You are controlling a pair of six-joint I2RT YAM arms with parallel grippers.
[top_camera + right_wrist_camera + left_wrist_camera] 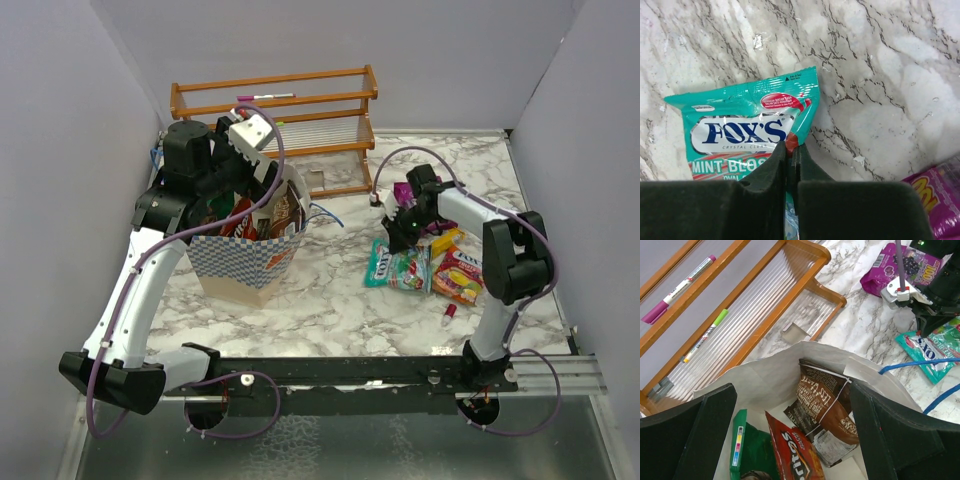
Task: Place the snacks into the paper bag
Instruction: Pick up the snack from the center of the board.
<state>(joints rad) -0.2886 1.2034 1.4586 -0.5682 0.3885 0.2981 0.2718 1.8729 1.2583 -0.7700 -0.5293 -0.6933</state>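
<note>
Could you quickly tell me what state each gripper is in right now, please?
Left gripper: open and empty, over the mouth of the paper bag.
Right gripper: closed, pinching the edge of the teal Fox's packet.

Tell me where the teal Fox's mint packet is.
In the top view the teal Fox's packet lies on the marble table right of centre, beside the red-yellow candy pack, its edge pinched by the right gripper.
</note>
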